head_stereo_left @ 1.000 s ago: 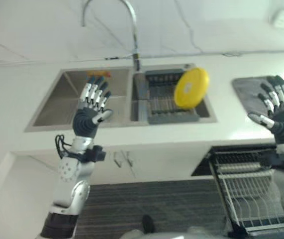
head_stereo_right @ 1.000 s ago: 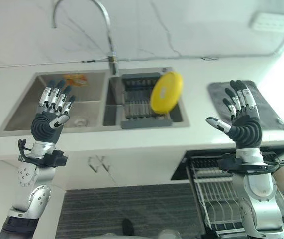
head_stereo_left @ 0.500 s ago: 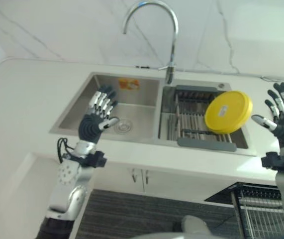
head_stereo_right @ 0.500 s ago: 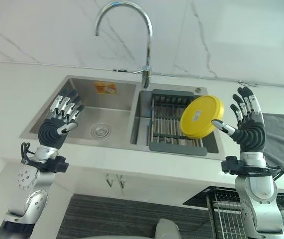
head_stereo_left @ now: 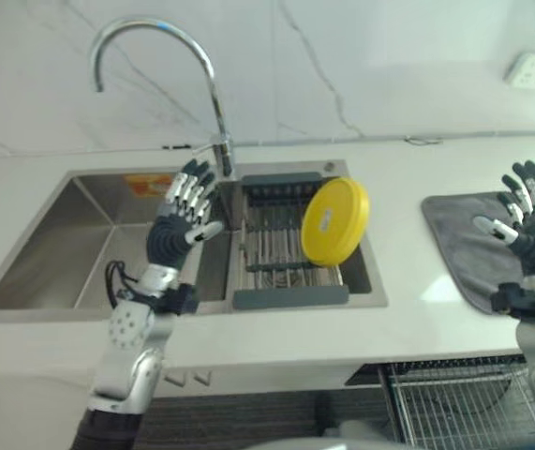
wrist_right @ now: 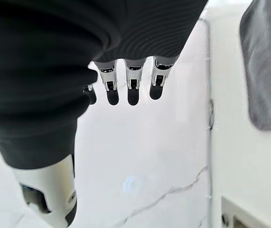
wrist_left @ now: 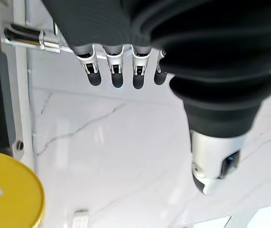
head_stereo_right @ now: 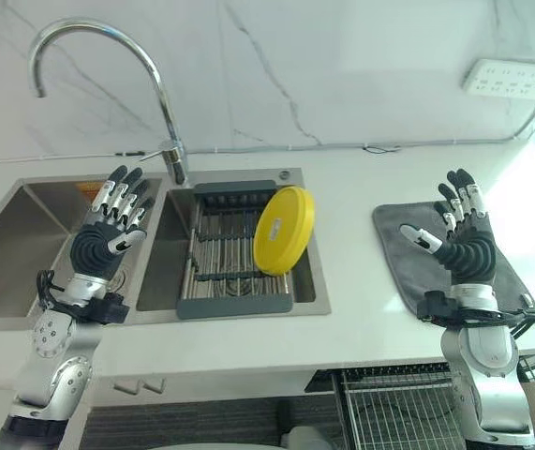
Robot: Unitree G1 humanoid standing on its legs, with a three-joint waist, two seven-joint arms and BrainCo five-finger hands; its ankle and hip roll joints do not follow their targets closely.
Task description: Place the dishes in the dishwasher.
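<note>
A round yellow plate (head_stereo_left: 334, 221) leans upright in the dark drying rack (head_stereo_left: 286, 246) that sits in the right basin of the steel sink (head_stereo_left: 52, 246). My left hand (head_stereo_left: 179, 227) is raised over the divide between the two basins, left of the plate, fingers straight and holding nothing. My right hand (head_stereo_right: 466, 242) is held up above the grey mat (head_stereo_right: 408, 262) on the counter, well right of the plate, fingers spread and empty. The plate's edge (wrist_left: 9, 194) also shows in the left wrist view. A pulled-out wire dishwasher rack (head_stereo_right: 398, 412) lies below the counter edge at the lower right.
A curved chrome tap (head_stereo_left: 155, 66) rises behind the sink. The left basin holds an orange-labelled sticker (head_stereo_left: 143, 180) on its back wall. A white wall socket (head_stereo_right: 511, 77) sits at the upper right. White counter (head_stereo_left: 398, 187) lies between sink and mat.
The whole picture has shifted, so the camera moved. Both hands stay raised and open with nothing in them. The plate still leans in the rack.
</note>
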